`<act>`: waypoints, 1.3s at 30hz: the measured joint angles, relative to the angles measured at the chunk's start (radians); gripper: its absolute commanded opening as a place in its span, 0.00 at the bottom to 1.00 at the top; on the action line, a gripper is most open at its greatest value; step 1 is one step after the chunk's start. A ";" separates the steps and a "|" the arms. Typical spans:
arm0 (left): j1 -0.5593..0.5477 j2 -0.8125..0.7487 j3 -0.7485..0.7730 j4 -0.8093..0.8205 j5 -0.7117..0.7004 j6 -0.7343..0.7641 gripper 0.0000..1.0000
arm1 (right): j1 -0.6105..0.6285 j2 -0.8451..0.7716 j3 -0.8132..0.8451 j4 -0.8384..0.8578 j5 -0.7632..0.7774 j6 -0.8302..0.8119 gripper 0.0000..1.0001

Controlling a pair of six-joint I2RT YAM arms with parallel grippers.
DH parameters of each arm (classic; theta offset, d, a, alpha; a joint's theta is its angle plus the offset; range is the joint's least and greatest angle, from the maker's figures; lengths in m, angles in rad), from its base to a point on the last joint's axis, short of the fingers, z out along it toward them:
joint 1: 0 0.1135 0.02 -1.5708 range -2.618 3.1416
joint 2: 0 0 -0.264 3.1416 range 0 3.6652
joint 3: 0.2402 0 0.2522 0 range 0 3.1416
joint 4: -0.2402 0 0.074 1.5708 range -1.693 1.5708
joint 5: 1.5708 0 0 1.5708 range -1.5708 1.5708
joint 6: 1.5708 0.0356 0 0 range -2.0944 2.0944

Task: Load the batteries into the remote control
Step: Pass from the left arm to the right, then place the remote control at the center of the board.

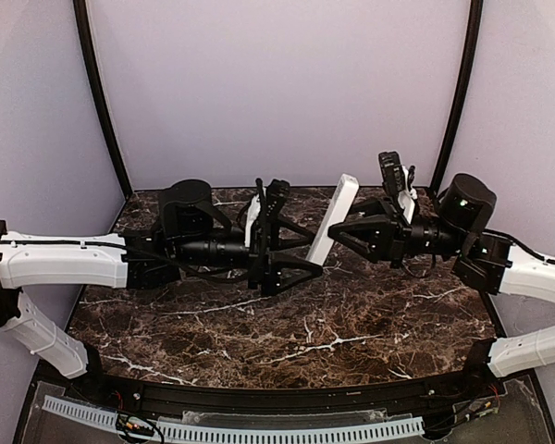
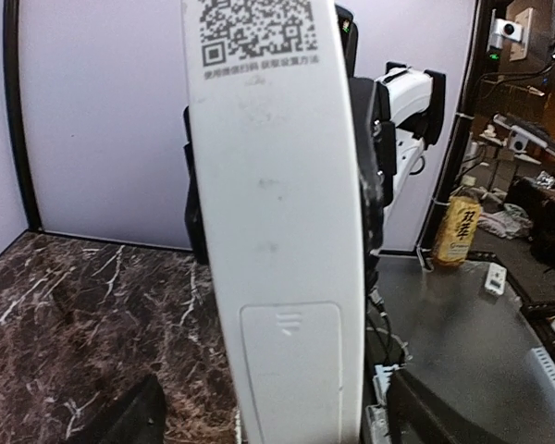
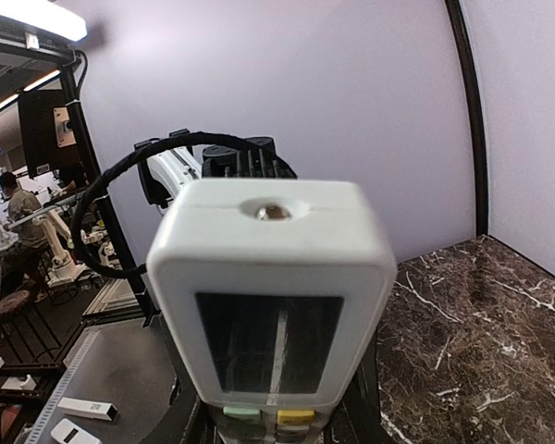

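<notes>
**Ann:** When you look down from above, where is the remote control (image 1: 335,217)?

**Ben:** It is up in the air over the dark marble table (image 1: 351,324), in the middle and near the back. It stands tall and leans a bit, with its top end tipped to the right.

**Ann:** Who holds it?

**Ben:** The right gripper (image 1: 340,231) does. Its two fingers pinch the remote's middle from the right side.

**Ann:** And the left gripper (image 1: 317,255)?

**Ben:** Its fingers are spread wide. The low end of the remote sits between them. I cannot tell if they touch it.

**Ann:** What does the left wrist camera see?

**Ben:** It sees the white back of the remote, very close. A QR code (image 2: 256,28) is up top and the battery cover (image 2: 291,370) is low down. The cover is on and shut. Two black fingers (image 2: 134,421) poke up at the bottom, one on each side of the remote.

**Ann:** And the right wrist camera?

**Ben:** The remote's top end points at it. Below that is a dark screen (image 3: 268,342), then a green button (image 3: 240,413) and a yellow button (image 3: 296,416). The tips of the right fingers show at the bottom in that view, one on each side of the remote.
</notes>
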 measured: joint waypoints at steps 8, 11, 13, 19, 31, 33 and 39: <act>0.053 -0.066 0.008 -0.211 -0.236 0.019 0.99 | -0.135 0.113 0.172 -0.300 0.132 -0.003 0.24; 0.091 -0.064 0.020 -0.290 -0.331 0.002 0.99 | -0.232 0.173 0.203 -0.423 0.186 -0.005 0.24; 0.110 -0.063 0.026 -0.348 -0.396 -0.006 0.99 | -0.284 0.232 0.238 -0.520 0.216 -0.013 0.25; 0.122 -0.031 0.059 -0.484 -0.566 -0.034 0.99 | -0.327 0.457 0.421 -0.818 0.314 -0.092 0.26; 0.208 -0.032 0.017 -0.570 -0.722 -0.168 0.99 | -0.228 0.833 0.706 -1.122 0.392 -0.146 0.30; 0.229 -0.049 -0.018 -0.569 -0.733 -0.192 0.99 | -0.205 0.874 0.724 -1.146 0.401 -0.140 0.30; 0.236 -0.076 -0.090 -0.563 -0.733 -0.233 0.99 | -0.162 0.945 0.748 -1.226 0.419 -0.119 0.34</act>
